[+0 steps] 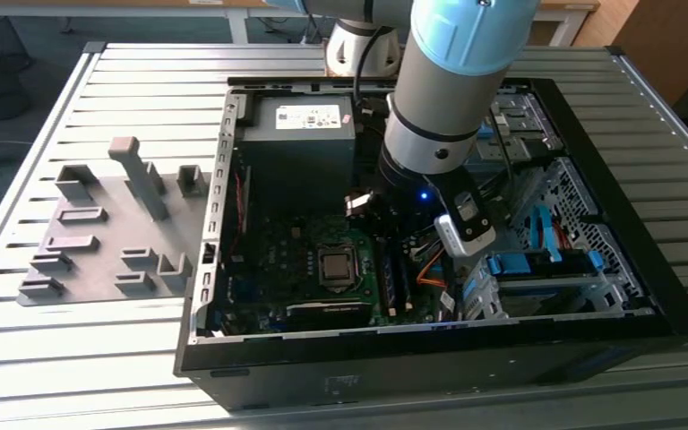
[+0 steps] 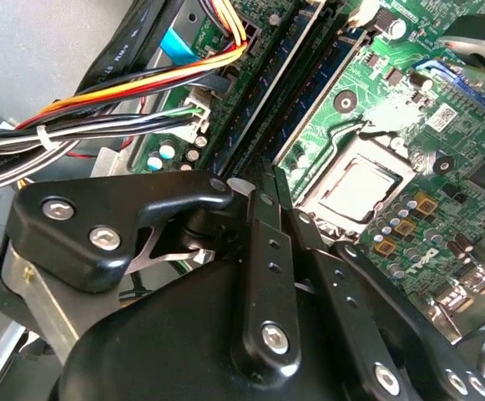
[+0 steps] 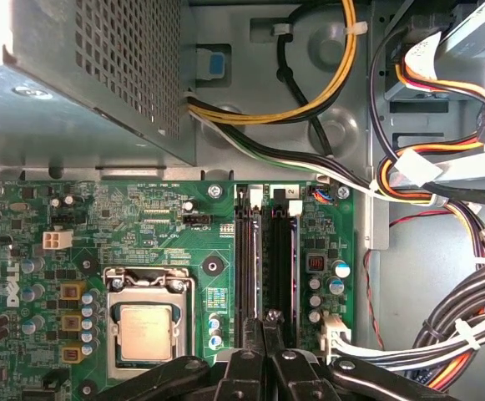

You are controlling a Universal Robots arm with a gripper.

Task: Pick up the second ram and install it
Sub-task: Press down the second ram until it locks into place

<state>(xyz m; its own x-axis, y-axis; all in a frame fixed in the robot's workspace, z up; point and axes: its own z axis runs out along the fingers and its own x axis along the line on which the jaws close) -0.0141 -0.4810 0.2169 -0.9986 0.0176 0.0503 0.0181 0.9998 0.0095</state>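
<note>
The second ram is a long dark green stick standing on edge in a motherboard slot, next to the CPU socket. In both wrist views my gripper is down at one end of this stick. Its black fingers are drawn together onto the stick's top edge. In the exterior view the gripper reaches into the open computer case, above the memory slots. A neighbouring slot runs alongside, on the socket's side.
Coloured cable bundles hang close beside the slots. The power supply box fills the case's far end. Blue drive-bay clips sit toward the exterior view's right. A grey fixture plate with blocks lies outside the case on the slatted table.
</note>
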